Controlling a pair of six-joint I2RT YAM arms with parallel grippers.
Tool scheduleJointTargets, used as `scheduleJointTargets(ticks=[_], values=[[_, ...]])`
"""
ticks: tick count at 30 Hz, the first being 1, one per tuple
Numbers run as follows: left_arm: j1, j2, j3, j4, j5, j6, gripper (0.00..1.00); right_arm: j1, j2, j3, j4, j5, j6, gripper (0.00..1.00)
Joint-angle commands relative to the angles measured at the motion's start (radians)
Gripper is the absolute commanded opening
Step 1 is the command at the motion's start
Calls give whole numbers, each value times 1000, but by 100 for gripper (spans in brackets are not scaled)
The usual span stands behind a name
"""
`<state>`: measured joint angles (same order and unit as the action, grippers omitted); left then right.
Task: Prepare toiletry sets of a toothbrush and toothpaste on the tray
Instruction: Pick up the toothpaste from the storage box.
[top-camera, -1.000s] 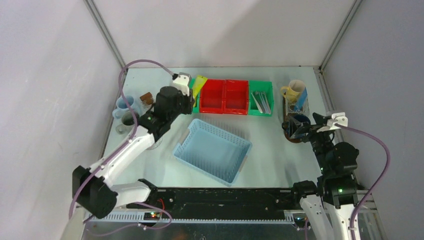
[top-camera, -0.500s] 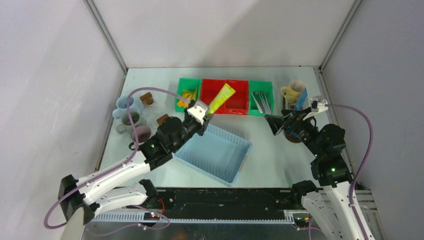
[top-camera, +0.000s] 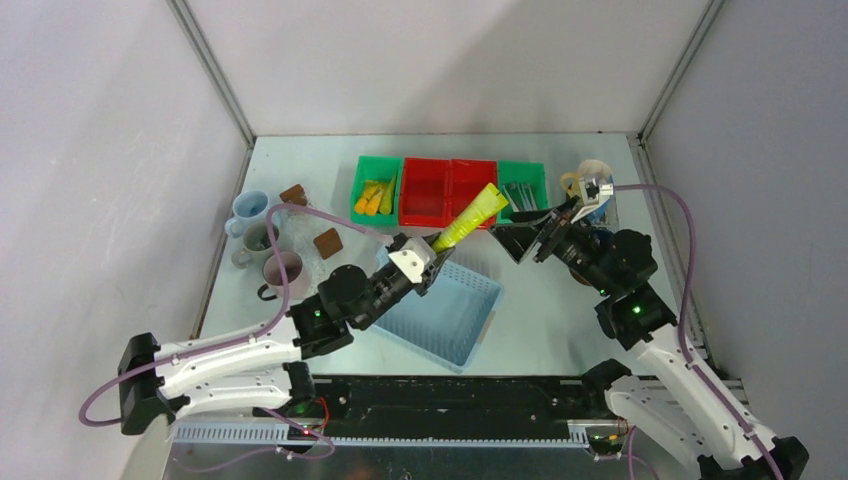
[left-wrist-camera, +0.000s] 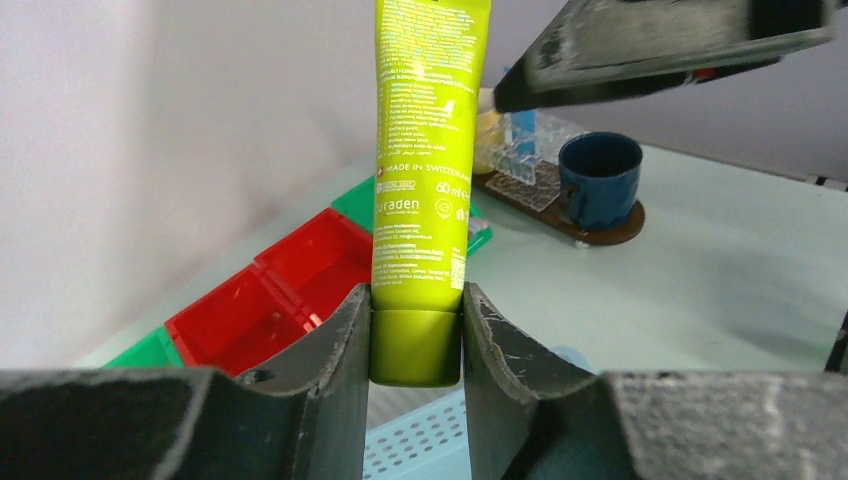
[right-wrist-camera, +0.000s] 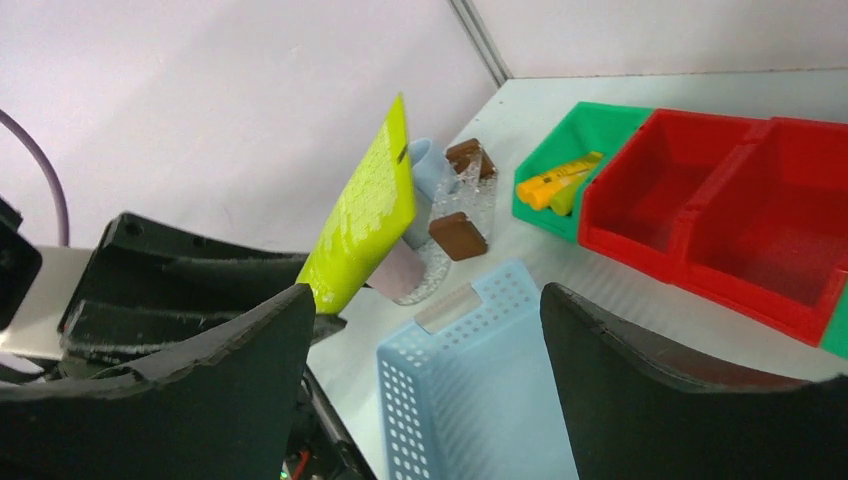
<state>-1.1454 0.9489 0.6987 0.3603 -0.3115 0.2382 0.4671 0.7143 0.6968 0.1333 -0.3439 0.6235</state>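
left gripper (left-wrist-camera: 415, 338) is pinching the yellow-green tube (left-wrist-camera: 430, 150) by its cap, fingers snug on both sides, and the tube is sticking up over the far edge of the light blue basket (top-camera: 440, 305). right gripper (right-wrist-camera: 425, 340) is hanging wide open near the tube's tip, holding nothing. dark blue mug (left-wrist-camera: 600, 178) is sitting on the tray (left-wrist-camera: 622, 228) off right, with pale table (left-wrist-camera: 720, 290) showing between.

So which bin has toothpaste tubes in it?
The leftmost green bin, with yellow tubes; both red bins look empty, the right green bin holds toothbrushes.
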Motion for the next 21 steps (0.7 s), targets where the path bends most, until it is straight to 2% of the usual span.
scheduleJointTargets(ticks=[1,9,14,21], values=[[-34,-18,5,136,-20,33,1,16,23,38,153,29,78,84],[-56,4,-2,173,-10,27,1,18,47,38,203,29,117,74],[-62,19,-1,188,-15,28,1,19,54,38,237,20,150,62],[-70,32,1,201,-4,28,1,18,51,38,277,25,170,53]])
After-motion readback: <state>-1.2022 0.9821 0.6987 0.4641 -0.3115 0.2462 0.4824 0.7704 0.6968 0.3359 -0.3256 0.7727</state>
